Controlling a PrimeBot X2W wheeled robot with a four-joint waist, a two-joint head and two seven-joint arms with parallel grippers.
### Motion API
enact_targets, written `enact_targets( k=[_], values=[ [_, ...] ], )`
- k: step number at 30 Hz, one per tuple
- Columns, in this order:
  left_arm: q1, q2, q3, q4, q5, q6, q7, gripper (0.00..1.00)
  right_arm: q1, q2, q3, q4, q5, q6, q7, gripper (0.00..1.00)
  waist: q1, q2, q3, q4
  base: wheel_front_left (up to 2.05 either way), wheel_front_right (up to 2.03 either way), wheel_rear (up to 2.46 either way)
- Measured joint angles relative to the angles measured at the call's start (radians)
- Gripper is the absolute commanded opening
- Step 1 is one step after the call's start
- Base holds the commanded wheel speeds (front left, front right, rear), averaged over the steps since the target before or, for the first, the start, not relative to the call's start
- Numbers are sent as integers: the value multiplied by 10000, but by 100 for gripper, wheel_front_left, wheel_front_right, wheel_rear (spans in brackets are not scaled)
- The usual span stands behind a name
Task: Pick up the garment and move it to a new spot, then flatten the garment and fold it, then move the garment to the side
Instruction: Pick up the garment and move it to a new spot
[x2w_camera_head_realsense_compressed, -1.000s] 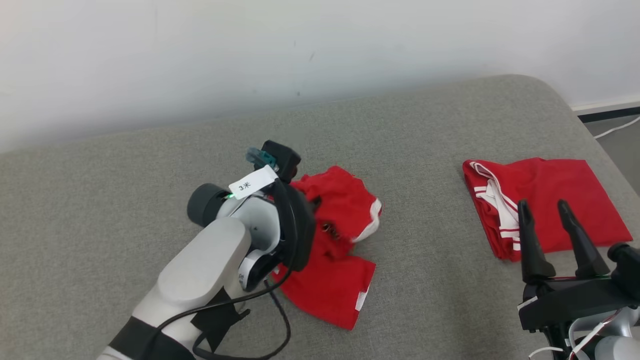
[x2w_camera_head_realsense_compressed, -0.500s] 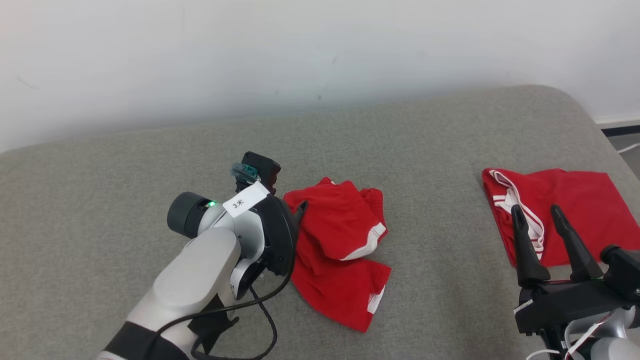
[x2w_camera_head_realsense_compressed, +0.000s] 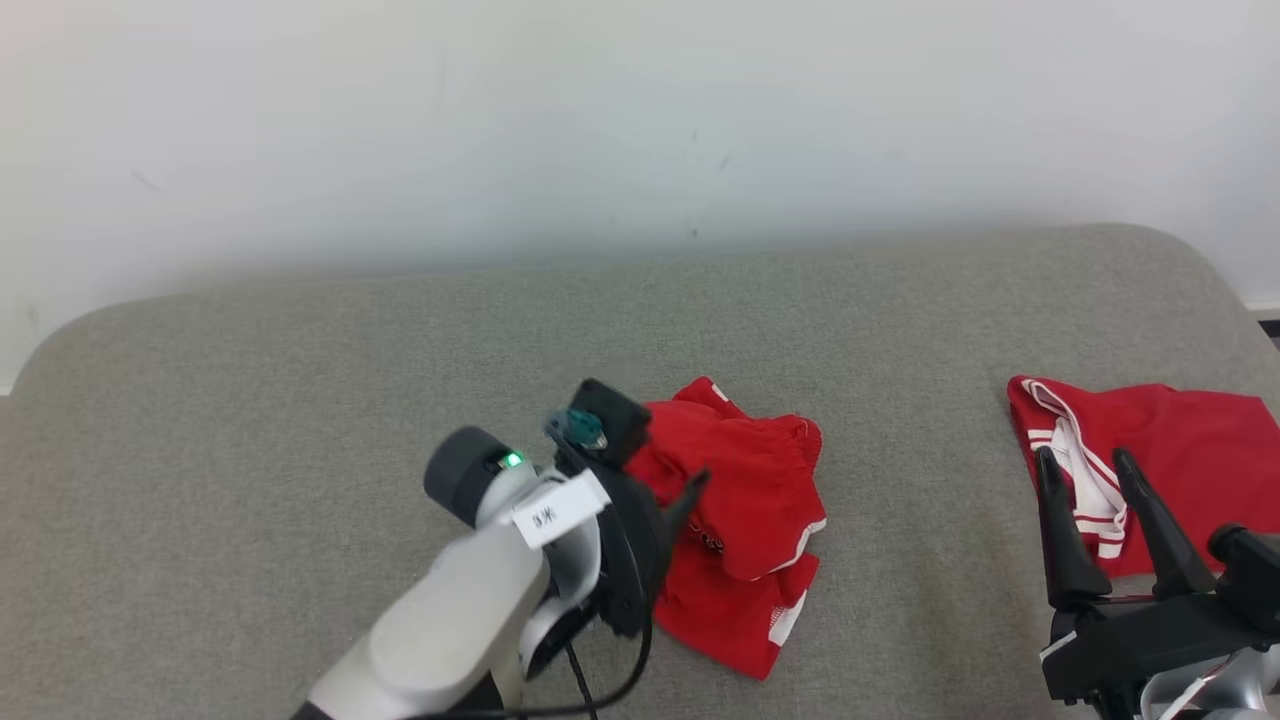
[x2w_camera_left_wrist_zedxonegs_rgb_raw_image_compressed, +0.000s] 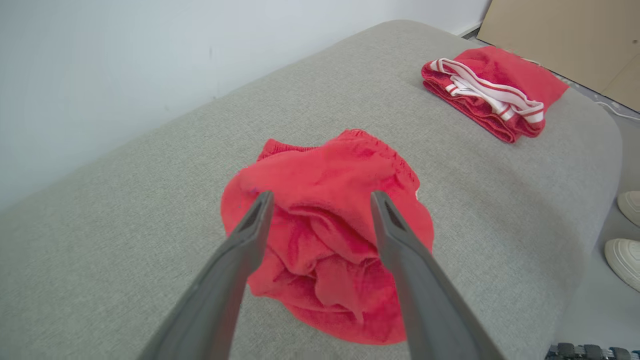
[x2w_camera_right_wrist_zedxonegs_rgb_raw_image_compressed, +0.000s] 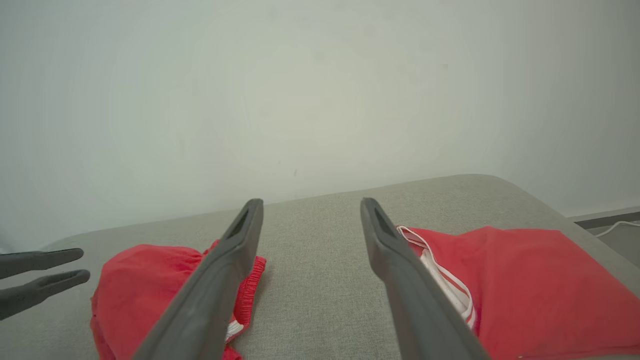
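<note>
My left arm (x2w_camera_head_realsense_compressed: 460, 620) reaches across the grey cushion (x2w_camera_head_realsense_compressed: 300, 400), my left gripper (x2w_camera_left_wrist_zedxonegs_rgb_raw_image_compressed: 321, 197) spread wide and empty, pointing down at the crumpled red garment (x2w_camera_head_realsense_compressed: 745, 510) lying mid-cushion. My right gripper (x2w_camera_head_realsense_compressed: 1083, 458) sits low at my right, fingers apart, holding nothing. From my head, my left wrist (x2w_camera_head_realsense_compressed: 560, 500) hides the garment's left edge, and I cannot tell whether my fingertips (x2w_camera_left_wrist_zedxonegs_rgb_raw_image_compressed: 262, 205) touch the cloth.

wall (x2w_camera_head_realsense_compressed: 640, 120): plain white | cushion (x2w_camera_head_realsense_compressed: 250, 400): grey fabric, rounded corners | floor (x2w_camera_left_wrist_zedxonegs_rgb_raw_image_compressed: 590, 320): grey | light: even
</note>
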Motion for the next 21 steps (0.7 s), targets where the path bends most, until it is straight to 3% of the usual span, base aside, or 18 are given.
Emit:
enact_targets(
  k=[7,21],
  values=[
    [852,2,-671,-700,-215,-257,395,100,49,-2,25,-48,0,0,4,100,-1,0,-146,136,0,0,0],
    [1407,40,-1331,-851,-642,-247,1043,100,23,-36,123,-606,0,0,104,100,0,0,568,-117,0,0,0]
  ],
)
